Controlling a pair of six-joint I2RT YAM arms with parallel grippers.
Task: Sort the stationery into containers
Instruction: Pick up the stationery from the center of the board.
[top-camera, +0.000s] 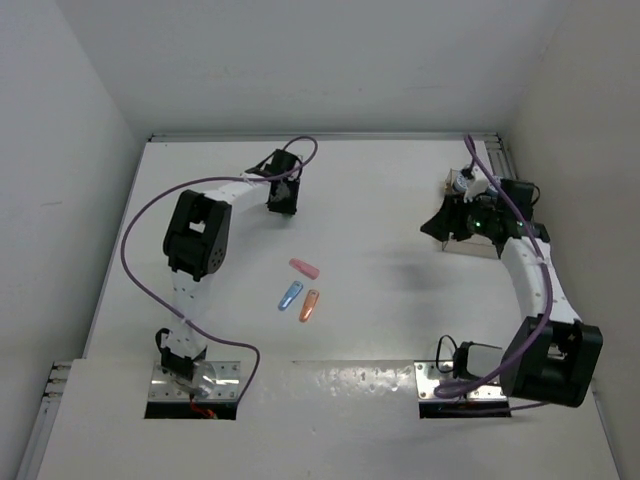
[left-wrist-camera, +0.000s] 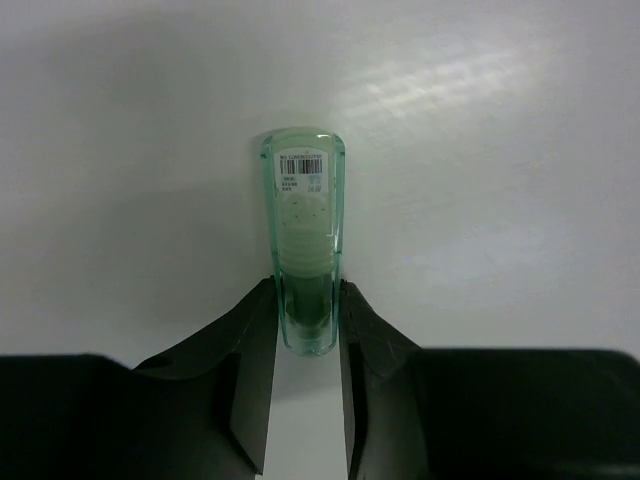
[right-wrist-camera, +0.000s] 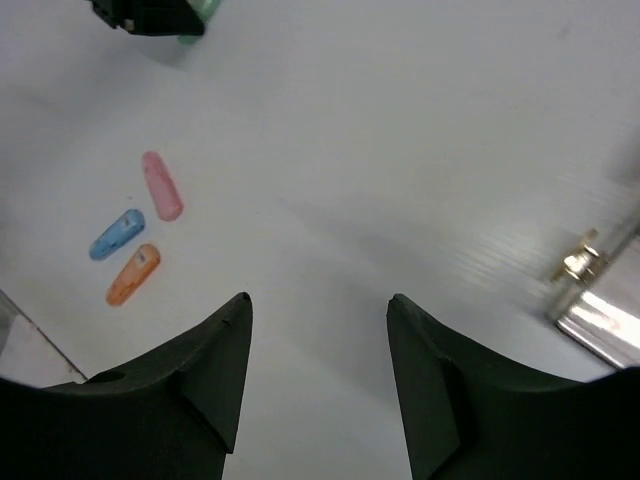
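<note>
Lying nearest the arm bases, mid-desk, are three capsules: an orange capsule (top-camera: 310, 305), a blue capsule (top-camera: 290, 295) just beside it at its 10 o'clock, and a pink capsule (top-camera: 304, 268) a little farther at 12 o'clock. At about 3 o'clock from this group, well apart, a clear box (top-camera: 478, 247) sits on the white desk (top-camera: 380, 190), partly under the right arm. The right fingers (right-wrist-camera: 215, 350) hang apart above bare desk, with nothing between them. Farthest, at 11 o'clock from the group, the left fingers (left-wrist-camera: 250, 340) are clamped on the near end of a green capsule (left-wrist-camera: 303, 230), whose barcoded end points away.
</note>
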